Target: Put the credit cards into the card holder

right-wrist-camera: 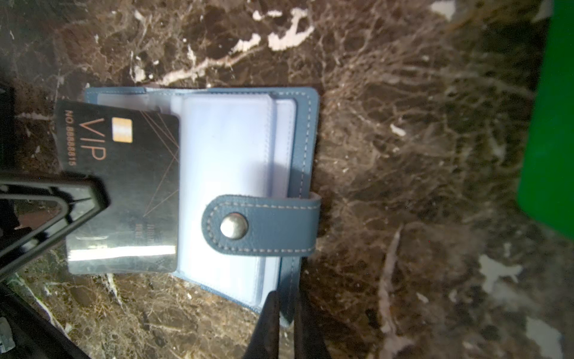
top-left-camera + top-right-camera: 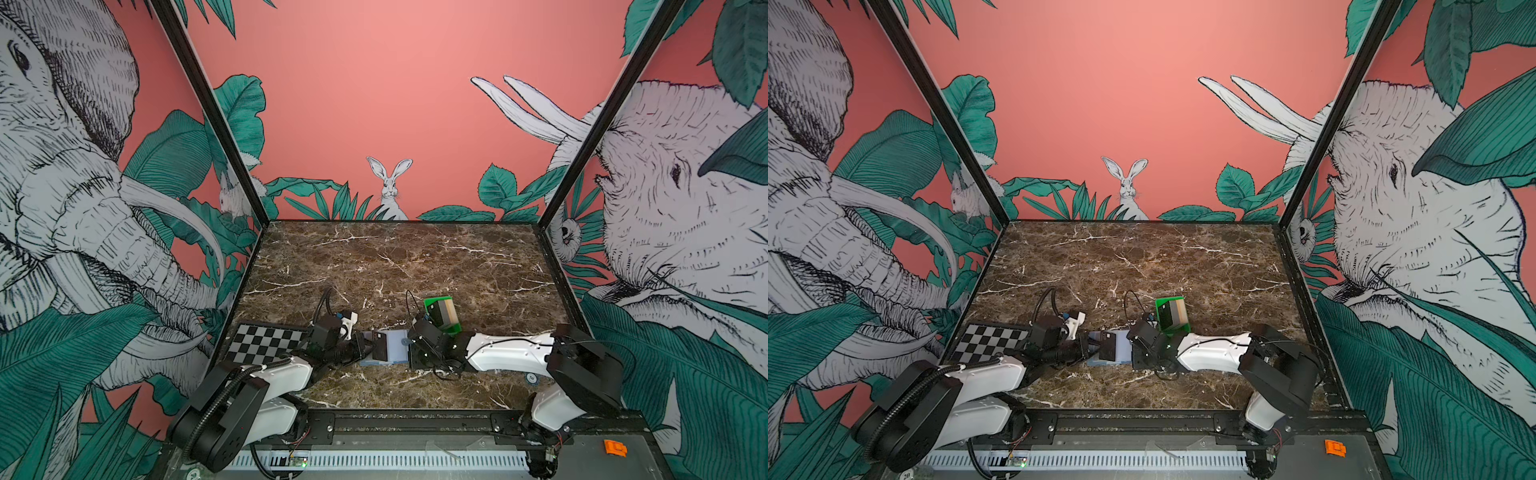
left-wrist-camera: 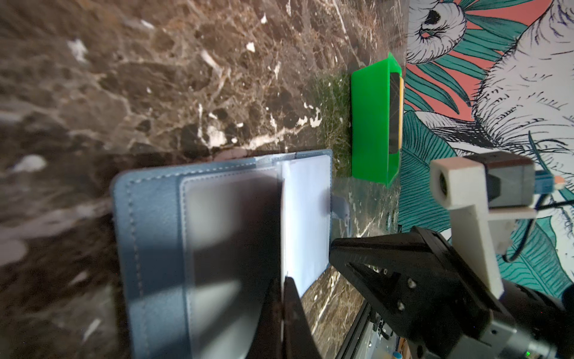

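Marble counter (image 2: 415,257) carries the open card holder (image 2: 395,347) at lower centre of both top views. Over its left half the left gripper (image 3: 282,293) clamps the black VIP card (image 1: 124,186) – no sleeve visibly around it – while the right gripper (image 1: 284,314) pinches the holder's edge. Best hold that pinch firm and feed the card flat, square to a sleeve mouth. Upper right of it, the green tray (image 3: 369,124) holds a grey card (image 2: 436,313) and a tan card (image 2: 449,311)
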Controlling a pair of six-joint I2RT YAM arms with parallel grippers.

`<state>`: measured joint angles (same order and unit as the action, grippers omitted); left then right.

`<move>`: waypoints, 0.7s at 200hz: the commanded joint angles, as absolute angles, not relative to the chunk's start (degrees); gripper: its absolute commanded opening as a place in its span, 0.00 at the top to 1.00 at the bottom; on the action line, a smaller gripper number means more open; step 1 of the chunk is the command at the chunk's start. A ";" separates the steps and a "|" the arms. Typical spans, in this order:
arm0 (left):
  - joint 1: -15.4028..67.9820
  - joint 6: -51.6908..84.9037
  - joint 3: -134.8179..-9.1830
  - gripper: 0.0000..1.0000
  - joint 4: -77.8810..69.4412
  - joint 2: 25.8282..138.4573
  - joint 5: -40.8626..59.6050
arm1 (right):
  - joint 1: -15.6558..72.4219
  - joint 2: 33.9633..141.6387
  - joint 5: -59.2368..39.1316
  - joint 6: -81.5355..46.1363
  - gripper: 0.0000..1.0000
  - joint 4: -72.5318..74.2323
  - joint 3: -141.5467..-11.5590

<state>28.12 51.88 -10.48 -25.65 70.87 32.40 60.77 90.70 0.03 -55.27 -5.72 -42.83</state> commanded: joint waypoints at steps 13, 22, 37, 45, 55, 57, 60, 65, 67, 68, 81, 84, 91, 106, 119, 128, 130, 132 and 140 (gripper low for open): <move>27.88 52.07 -11.25 1.00 -29.08 73.00 32.45 | 61.12 92.78 0.88 -55.32 0.89 -5.36 -42.69; 27.86 51.86 -11.33 1.00 -29.12 73.20 32.44 | 61.09 92.78 0.81 -55.36 0.88 -5.36 -42.76; 27.86 51.51 -11.38 1.00 -29.09 73.67 32.44 | 61.02 92.84 0.88 -55.29 0.88 -5.36 -42.78; 27.86 51.50 -11.34 1.00 -29.14 73.85 32.46 | 61.15 92.86 0.81 -55.28 0.89 -5.44 -42.80; 27.86 51.58 -11.23 1.00 -29.35 74.03 32.53 | 61.13 92.73 0.88 -55.28 0.89 -5.45 -42.79; 27.86 51.52 -11.20 1.00 -29.44 74.08 32.52 | 61.14 92.77 0.86 -55.28 0.89 -5.45 -42.76; 27.86 51.62 -11.10 1.00 -29.56 74.08 32.53 | 61.10 92.73 0.82 -55.31 0.89 -5.45 -42.72; 27.86 51.60 -11.04 1.00 -29.67 74.09 32.54 | 61.12 92.82 0.82 -55.31 0.89 -5.45 -42.73; 27.82 51.62 -11.00 1.00 -29.70 74.09 32.46 | 61.11 92.81 0.84 -55.29 0.89 -5.45 -42.74; 27.84 51.56 -10.99 1.00 -29.70 74.09 32.49 | 61.10 92.81 0.86 -55.29 0.89 -5.41 -42.77; 27.88 51.48 -10.90 1.00 -29.70 74.15 32.41 | 61.16 92.84 0.86 -55.37 0.89 -5.34 -42.66; 27.82 51.50 -10.90 1.00 -29.71 74.16 32.35 | 61.16 92.89 0.82 -55.37 0.89 -5.36 -42.63; 27.84 51.38 -10.90 1.00 -29.73 74.25 32.42 | 61.12 92.94 0.80 -55.35 0.89 -5.32 -42.79; 27.86 51.48 -10.90 1.00 -30.39 74.83 32.69 | 61.09 92.90 0.72 -55.31 0.89 -5.28 -42.77; 27.86 51.93 -10.75 1.00 -31.54 75.57 32.96 | 61.13 92.84 0.79 -55.31 0.89 -5.37 -42.80; 27.86 52.11 -10.64 1.00 -32.19 76.11 33.22 | 61.09 92.74 0.73 -55.28 0.89 -5.41 -42.75; 27.91 52.14 -10.68 1.00 -32.33 76.24 33.22 | 61.11 92.73 0.78 -55.33 0.89 -5.44 -42.79; 27.87 52.17 -10.73 1.00 -32.43 76.37 33.33 | 61.07 92.66 0.79 -55.29 0.89 -5.45 -42.73; 27.86 52.21 -10.68 1.00 -32.72 76.74 33.31 | 61.13 92.64 0.87 -55.36 0.89 -5.40 -42.62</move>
